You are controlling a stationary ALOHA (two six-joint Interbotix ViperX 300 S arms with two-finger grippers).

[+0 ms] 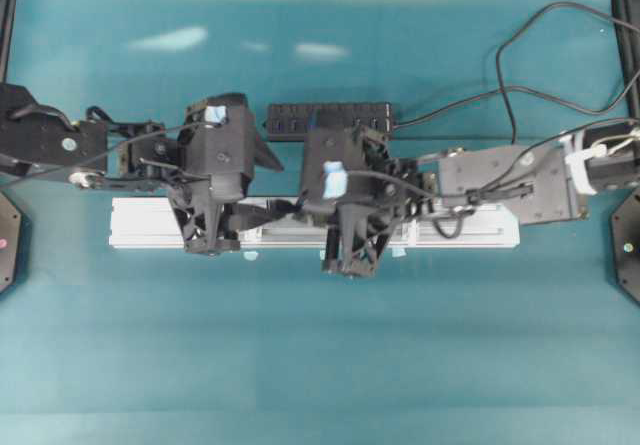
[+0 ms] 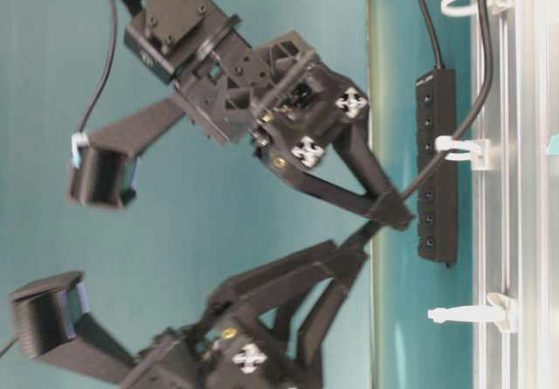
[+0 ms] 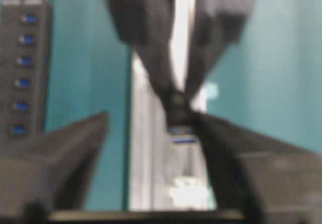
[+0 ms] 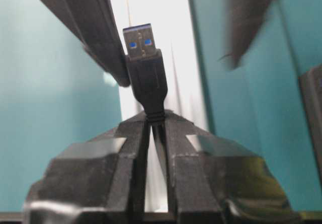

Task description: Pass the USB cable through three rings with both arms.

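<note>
Gripping the USB cable (image 4: pixel 148 83) just behind its plug, our right gripper (image 4: pixel 156 126) is clenched on the cord with the blue-tongued connector standing free above the aluminium rail (image 4: pixel 151 12). Facing it over the rail, our left gripper (image 3: pixel 151 133) stands released, its fingers spread to either side of that plug. We judge this a handover between rings: the left fingers should close squarely on the plug's body, not its metal tip, and the right should let go only once that grip is firm, keeping the cord in line with the rail. Further along the rail, the table-level view shows the cable threaded through two of the three rings (image 2: pixel 460 149), with the last one empty. Beyond the rail lies the USB hub (image 1: pixel 330 118). The left wrist view is blurred, and from overhead the arms hide the rings.
</note>
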